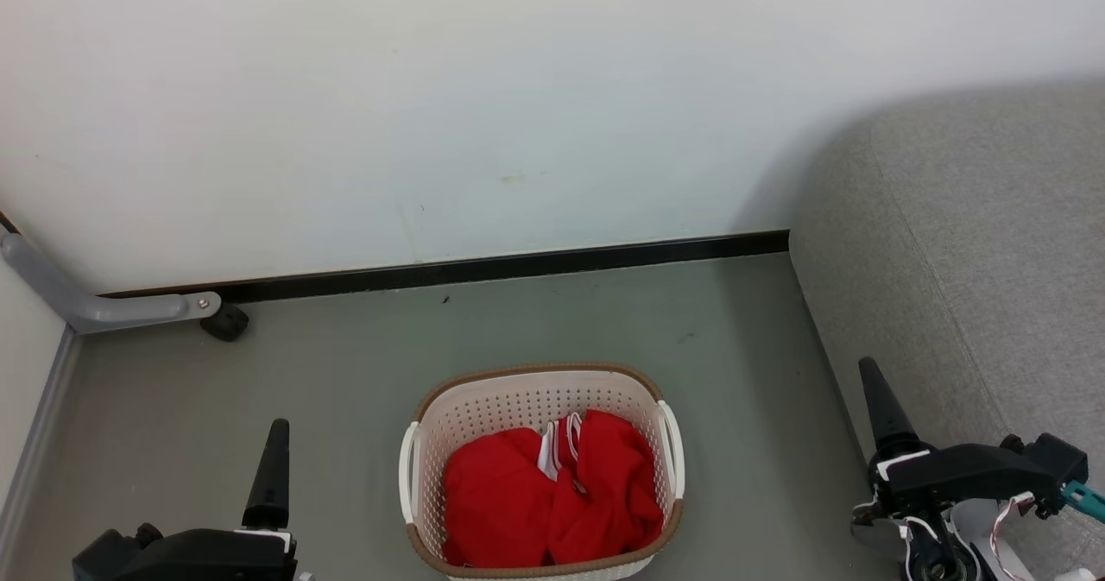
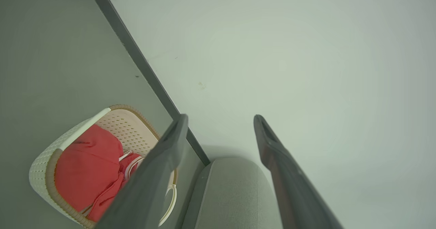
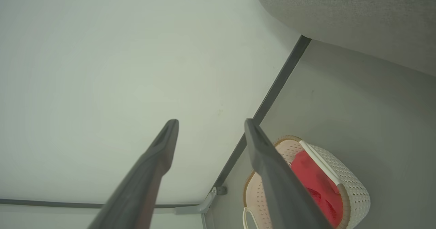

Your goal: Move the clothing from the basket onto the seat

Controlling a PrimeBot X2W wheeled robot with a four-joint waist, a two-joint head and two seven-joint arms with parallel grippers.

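Oval cream-white perforated plastic basket (image 1: 509, 404) with a brown rim, standing on the grey-green floor (image 1: 345, 374) and holding the bright red clothing (image 1: 518, 499) with white trim. Behind the basket: black skirting strip (image 1: 518, 266) and plain pale wall (image 1: 432, 89). Right of the basket: large grey fabric seat (image 1: 975, 253). Flanking the basket, the left jaws and the right jaws gape wide, holding nothing.

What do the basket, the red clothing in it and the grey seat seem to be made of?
The basket looks like moulded cream plastic, matt: rows of holes, brown woven-look rim. The clothing seems soft thin fabric: it lies in folds. The seat looks upholstered in grey woven cloth: grainy surface, a seam.
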